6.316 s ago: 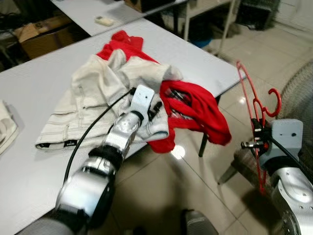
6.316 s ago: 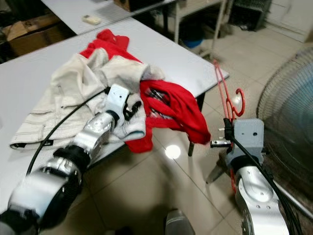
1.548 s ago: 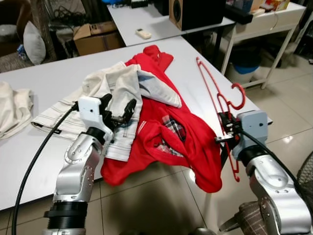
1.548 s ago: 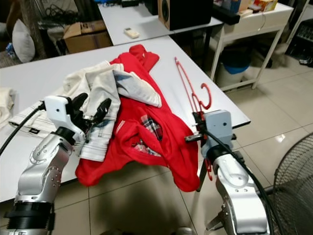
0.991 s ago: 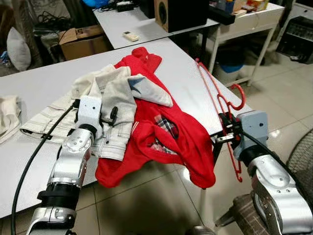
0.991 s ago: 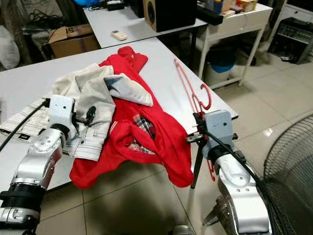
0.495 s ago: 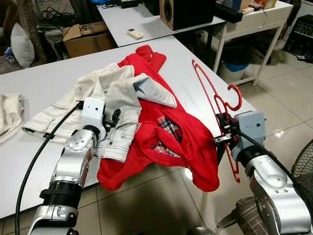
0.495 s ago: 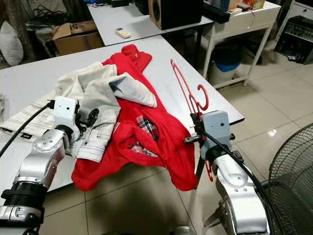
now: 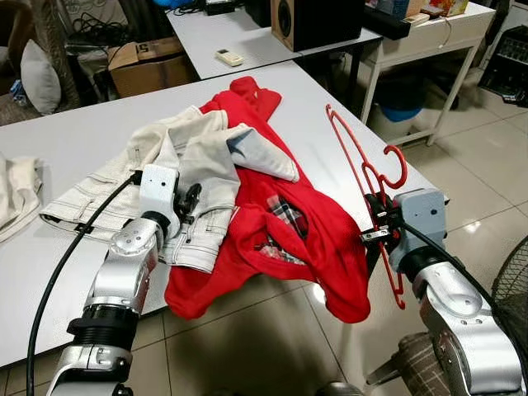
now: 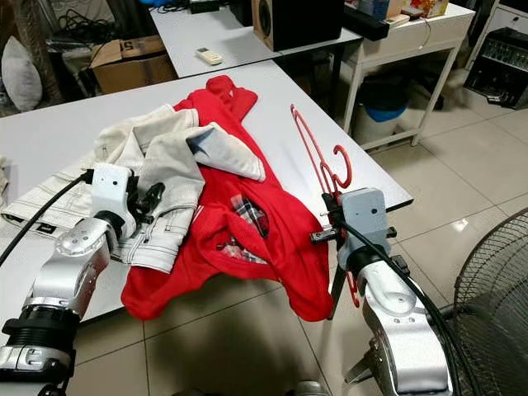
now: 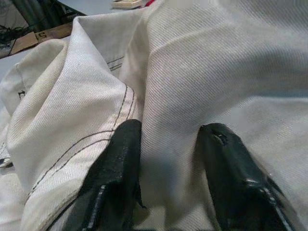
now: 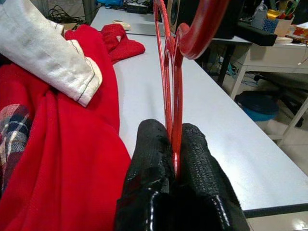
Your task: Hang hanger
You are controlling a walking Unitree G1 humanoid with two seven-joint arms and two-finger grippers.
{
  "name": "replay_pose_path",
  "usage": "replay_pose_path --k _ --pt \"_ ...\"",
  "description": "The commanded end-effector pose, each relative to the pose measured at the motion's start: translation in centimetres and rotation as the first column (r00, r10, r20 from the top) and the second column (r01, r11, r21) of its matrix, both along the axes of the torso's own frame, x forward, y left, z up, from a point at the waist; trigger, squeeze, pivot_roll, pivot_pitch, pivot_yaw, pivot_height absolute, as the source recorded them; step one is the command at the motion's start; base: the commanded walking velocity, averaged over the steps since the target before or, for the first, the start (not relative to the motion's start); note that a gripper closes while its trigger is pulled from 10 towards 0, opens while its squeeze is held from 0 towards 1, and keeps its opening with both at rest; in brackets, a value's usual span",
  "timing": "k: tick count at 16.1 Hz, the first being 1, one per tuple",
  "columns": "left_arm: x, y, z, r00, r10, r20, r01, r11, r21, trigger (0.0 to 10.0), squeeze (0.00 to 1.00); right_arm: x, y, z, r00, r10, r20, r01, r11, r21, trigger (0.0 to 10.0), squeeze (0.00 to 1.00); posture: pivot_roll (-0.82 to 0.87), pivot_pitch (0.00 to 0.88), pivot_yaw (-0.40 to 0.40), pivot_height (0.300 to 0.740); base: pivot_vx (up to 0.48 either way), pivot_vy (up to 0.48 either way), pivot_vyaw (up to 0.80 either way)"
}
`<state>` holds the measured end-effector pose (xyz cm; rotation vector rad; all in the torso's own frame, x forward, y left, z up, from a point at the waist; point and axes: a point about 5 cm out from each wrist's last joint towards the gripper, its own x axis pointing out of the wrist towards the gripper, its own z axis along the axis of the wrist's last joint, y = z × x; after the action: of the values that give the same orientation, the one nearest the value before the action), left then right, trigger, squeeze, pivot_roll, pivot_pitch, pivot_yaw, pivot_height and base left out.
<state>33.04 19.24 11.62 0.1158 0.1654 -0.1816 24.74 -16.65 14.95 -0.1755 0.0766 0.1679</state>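
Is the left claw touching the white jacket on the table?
Touching. In the left wrist view, both black fingers of the left claw press into the white jacket, with a fold of cloth between them.

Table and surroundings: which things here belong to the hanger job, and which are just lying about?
In the job:
red hanger, clamped in the right gripper
red garment
left gripper, open on the white jacket

Lying about:
remote
speaker
cardboard box
fan
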Motion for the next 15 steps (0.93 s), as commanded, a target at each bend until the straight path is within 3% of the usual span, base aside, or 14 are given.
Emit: replay_pose_path --k 1,8,11,14,15 --pt "0.1 0.1 0.2 1.000 0.002 -0.003 -0.002 1.000 -0.029 0.0 0.00 0.0 0.1 0.0 1.000 -0.003 0.000 0.003 1.000 0.003 10.0 0.00 -0.22 0.038 0.109 0.740 0.000 0.000 0.00" --pt "-0.9 0.8 0.4 0.999 0.047 0.011 -0.045 0.987 -0.153 0.0 0.00 -0.6 -1.0 -1.1 0.997 -0.060 -0.039 0.060 0.998 0.012 10.0 0.00 -0.20 0.096 0.054 0.740 0.000 0.000 0.00" --pt "-1.3 0.7 1.4 0.995 0.058 0.076 -0.039 0.972 -0.232 0.0 0.00 -1.3 -1.8 -1.7 0.993 -0.094 -0.073 0.095 0.996 0.003 10.0 0.00 -0.18 0.150 0.036 0.740 0.000 0.000 0.00" --pt "0.2 0.8 3.8 0.984 0.100 0.145 -0.051 0.949 -0.311 0.0 0.00 -1.6 -1.8 -1.7 0.991 -0.106 -0.078 0.107 0.994 0.011 10.0 0.00 -0.18 0.161 0.036 0.740 0.000 0.000 0.00" --pt "1.5 0.6 5.5 0.977 0.102 0.188 -0.032 0.939 -0.343 0.0 0.00 -1.5 -1.7 -1.7 0.991 -0.108 -0.075 0.110 0.994 0.015 10.0 0.00 -0.18 0.154 0.035 0.740 0.000 0.000 0.00"
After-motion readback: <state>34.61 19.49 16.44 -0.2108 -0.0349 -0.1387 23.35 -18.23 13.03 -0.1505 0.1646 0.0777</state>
